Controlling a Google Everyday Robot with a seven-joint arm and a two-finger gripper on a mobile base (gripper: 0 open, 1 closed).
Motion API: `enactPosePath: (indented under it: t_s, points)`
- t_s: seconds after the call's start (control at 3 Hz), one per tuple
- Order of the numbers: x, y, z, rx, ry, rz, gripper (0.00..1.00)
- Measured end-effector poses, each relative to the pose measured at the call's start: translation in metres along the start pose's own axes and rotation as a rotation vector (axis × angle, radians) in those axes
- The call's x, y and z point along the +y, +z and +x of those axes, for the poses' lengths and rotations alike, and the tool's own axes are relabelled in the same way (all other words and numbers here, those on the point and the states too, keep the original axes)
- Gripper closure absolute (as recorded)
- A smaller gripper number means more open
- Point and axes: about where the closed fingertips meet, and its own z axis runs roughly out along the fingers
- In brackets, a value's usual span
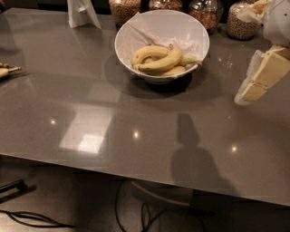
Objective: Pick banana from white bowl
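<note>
The white bowl (123, 38) stands on the grey table toward the back centre. It holds a few yellow bananas (159, 62) lying curved on a white paper liner. My gripper (262, 78), cream-coloured, hangs at the right edge of the view. It is above the table, to the right of the bowl and apart from it. It holds nothing that I can see.
Several glass jars of grain (242, 21) stand in a row behind the bowl. A white stand (82, 13) is at the back left. A small object (6, 70) lies at the table's left edge. Cables lie on the floor below the front edge.
</note>
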Motion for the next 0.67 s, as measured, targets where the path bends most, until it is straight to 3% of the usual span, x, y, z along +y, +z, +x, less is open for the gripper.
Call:
enactPosePath:
  t_s: [0.67]
  points:
    - [-0.029, 0.020, -0.046, -0.109, -0.176, 0.023, 0.00]
